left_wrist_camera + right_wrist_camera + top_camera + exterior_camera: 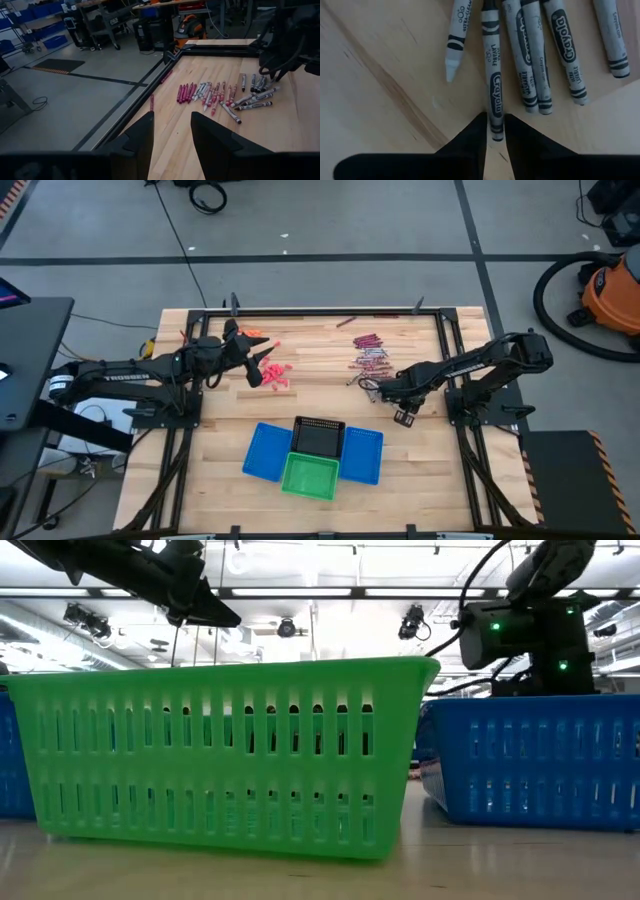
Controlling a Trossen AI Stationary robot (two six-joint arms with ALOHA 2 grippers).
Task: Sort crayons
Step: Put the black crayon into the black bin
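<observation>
Grey crayons (540, 55) lie side by side on the wooden table, with maroon ones (367, 340) beyond them and a reddish heap (275, 372) at the left. My right gripper (495, 120) points down over the grey row (370, 362) and is closing on one grey crayon (492, 75). My left gripper (172, 117) hovers open beside the reddish heap, level and facing across the table, with nothing between its fingers. In the left wrist view the grey and maroon crayons (215, 95) lie far off under the right arm. My right gripper has one grey crayon at its flat end (494, 111) between its two fingers (472, 135), one on each long side. The fingers come from above, pointing down, and lie across the crayon. The crayon lies flat on the table among its neighbours.
A black basket (320, 436), a green one (310, 477) and two blue ones (265, 452) (362, 457) stand near the table's front edge. In the low view the green basket (230, 755) and a blue one (540, 760) block the sight of the crayons. Bare wood lies between the two heaps.
</observation>
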